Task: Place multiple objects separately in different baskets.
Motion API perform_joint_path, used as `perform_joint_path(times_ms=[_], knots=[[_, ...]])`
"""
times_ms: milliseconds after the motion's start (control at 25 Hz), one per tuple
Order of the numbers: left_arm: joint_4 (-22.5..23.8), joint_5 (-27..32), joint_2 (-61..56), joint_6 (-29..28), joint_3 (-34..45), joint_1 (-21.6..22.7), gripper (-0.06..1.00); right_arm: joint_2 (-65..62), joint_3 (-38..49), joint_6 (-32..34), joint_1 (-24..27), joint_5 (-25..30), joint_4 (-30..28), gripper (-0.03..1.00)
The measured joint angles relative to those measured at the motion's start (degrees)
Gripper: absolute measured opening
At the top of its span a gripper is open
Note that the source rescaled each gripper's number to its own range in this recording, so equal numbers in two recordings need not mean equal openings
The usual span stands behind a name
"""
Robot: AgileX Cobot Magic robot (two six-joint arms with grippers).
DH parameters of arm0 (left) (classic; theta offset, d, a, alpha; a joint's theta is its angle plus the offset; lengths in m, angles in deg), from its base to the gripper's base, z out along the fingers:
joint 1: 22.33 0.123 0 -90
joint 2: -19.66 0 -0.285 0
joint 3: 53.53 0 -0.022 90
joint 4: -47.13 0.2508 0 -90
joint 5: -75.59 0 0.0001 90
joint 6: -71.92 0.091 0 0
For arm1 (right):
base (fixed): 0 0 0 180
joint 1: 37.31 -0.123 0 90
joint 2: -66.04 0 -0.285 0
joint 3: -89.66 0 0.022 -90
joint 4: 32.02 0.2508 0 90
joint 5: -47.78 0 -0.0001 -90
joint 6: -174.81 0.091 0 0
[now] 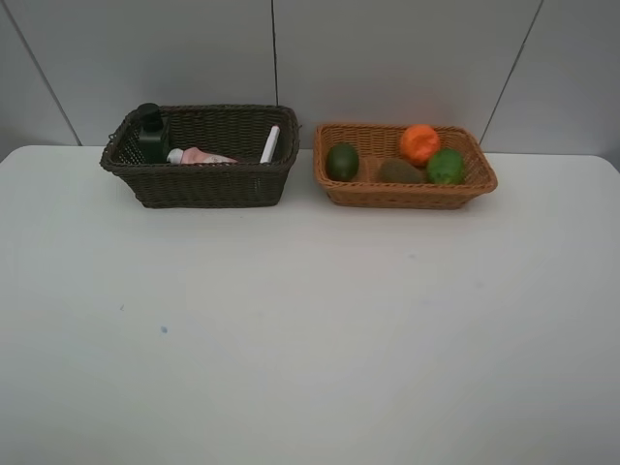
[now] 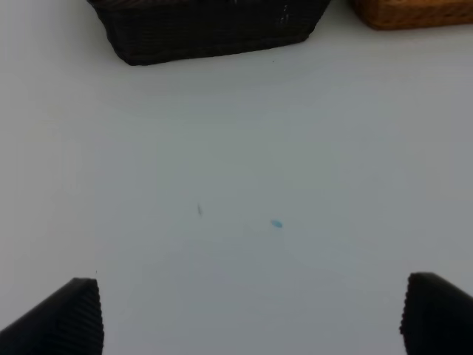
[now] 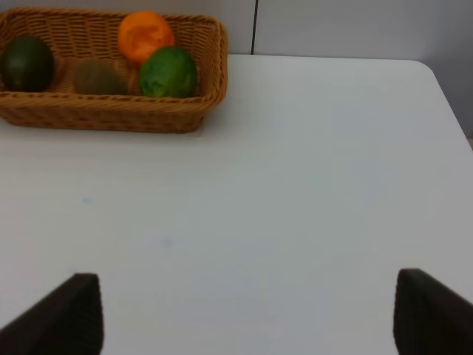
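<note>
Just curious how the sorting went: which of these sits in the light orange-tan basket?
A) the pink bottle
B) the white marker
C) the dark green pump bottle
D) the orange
D: the orange lies in the light orange-tan basket among the fruit; the marker and both bottles are in the dark brown basket.

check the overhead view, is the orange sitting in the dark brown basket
No, the orange sits in the light orange-tan basket with the other fruit, not in the dark brown basket.
</note>
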Motion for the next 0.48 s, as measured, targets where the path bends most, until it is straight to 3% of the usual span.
perform_joint_path(times_ms=[320, 480], knots=[[0.25, 0.00, 0.00, -0.16, 0.00, 0.07, 1.00, 0.00, 0.00, 0.00, 0.00, 0.00, 0.00, 1.00], [1.17, 0.00, 0.00, -1.22, 0.00, 5.04, 1.00, 0.00, 0.00, 0.00, 0.00, 0.00, 0.00, 1.00]])
